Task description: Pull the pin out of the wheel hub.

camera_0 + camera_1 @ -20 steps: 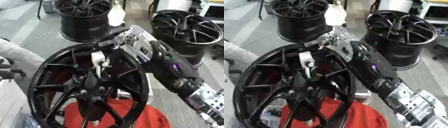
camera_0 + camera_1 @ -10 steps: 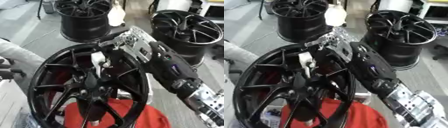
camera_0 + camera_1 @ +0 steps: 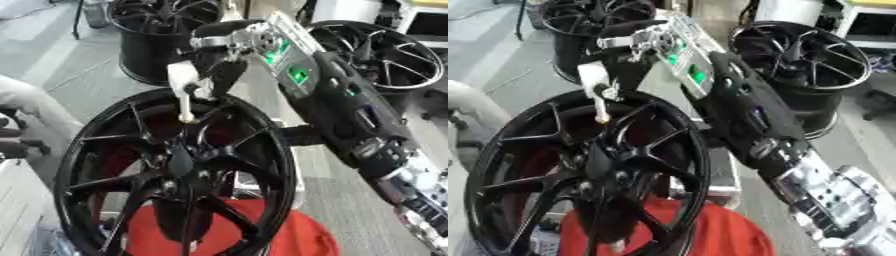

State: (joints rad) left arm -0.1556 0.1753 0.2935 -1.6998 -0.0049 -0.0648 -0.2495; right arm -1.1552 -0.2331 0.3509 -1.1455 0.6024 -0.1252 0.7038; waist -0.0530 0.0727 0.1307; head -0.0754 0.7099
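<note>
The black multi-spoke wheel (image 3: 175, 170) fills the lower left of my view, lying nearly flat with its face turned up, spokes running in to the hub (image 3: 179, 162) at its middle. Under its lower rim lies a red cloth (image 3: 289, 237). Behind it two more black wheels stand on the grey floor: one at the upper left (image 3: 162, 30), another at the upper right (image 3: 385, 55).

My right arm (image 3: 350, 115) comes in from the lower right and runs diagonally up across the scene, black-shelled with green lights near the wrist and silver joints lower down. My right hand (image 3: 219, 60) sits at the top, just above the near wheel's upper rim, fingers curled downward and pinched on the white head of the pin (image 3: 183, 90). The pin hangs roughly upright from my fingers: a blocky white top, then a thin pale shaft pointing down toward the spokes. Its lower tip shows in front of the upper spokes, well above the hub; it looks free of the wheel, though from this angle I can't be sure the tip isn't touching a spoke.

At the left edge a person's pale sleeve (image 3: 31, 102) shows beside the wheel.
</note>
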